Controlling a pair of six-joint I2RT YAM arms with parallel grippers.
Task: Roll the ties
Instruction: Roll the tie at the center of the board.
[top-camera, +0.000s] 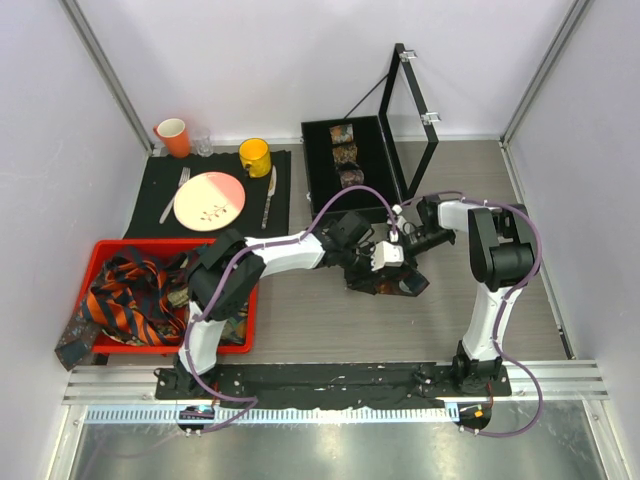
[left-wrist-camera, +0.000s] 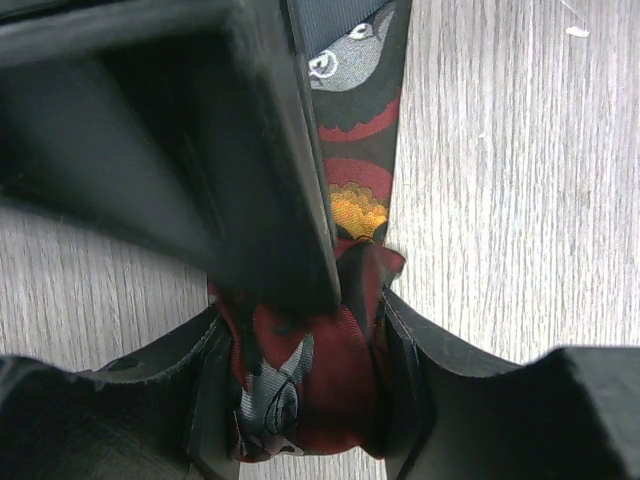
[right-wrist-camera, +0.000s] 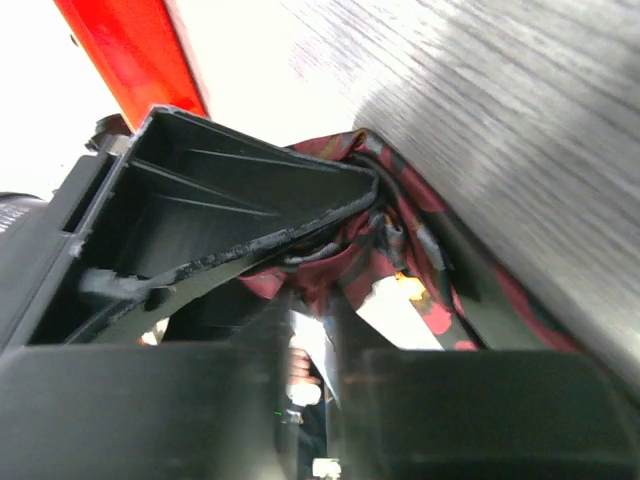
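Observation:
A dark red-brown patterned tie (top-camera: 385, 284) lies on the wooden table between my two grippers. In the left wrist view my left gripper (left-wrist-camera: 305, 390) is shut on a bunched coil of this tie (left-wrist-camera: 330, 370), and the flat strip (left-wrist-camera: 355, 120) runs away across the table. My right gripper (top-camera: 397, 250) meets it from the right. In the right wrist view my right gripper (right-wrist-camera: 315, 330) has its fingers close together, with a fold of the tie (right-wrist-camera: 400, 235) pinched at their tips. The left gripper (top-camera: 372, 258) touches the same bundle.
A black box (top-camera: 318, 175) with its lid open at the right side holds three rolled ties (top-camera: 345, 155). A red bin (top-camera: 140, 245) on the left holds orange-navy striped ties (top-camera: 125, 300). A plate (top-camera: 210, 198), an orange mug (top-camera: 173, 137) and a yellow mug (top-camera: 255, 156) sit on a black mat.

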